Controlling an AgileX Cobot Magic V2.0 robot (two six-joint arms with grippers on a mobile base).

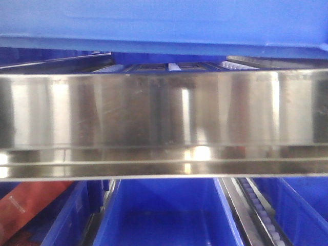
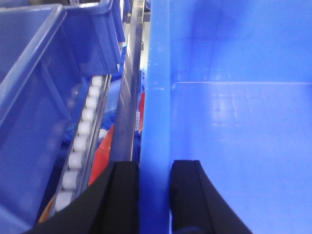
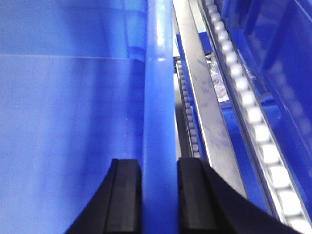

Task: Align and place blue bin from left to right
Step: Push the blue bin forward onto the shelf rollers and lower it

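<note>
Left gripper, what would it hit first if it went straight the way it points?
The blue bin: its wall is already inside the left gripper, so going on probably only seats it deeper.

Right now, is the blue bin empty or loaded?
Empty where visible: both wrist views show the blue bin with bare floor and walls, nothing inside; its middle is unseen.

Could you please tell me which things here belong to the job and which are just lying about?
Job: blue bin, left gripper and right gripper, each clamped on its rim.
Lying about: neighbouring bin, roller track, steel shelf rail, red item.
</note>
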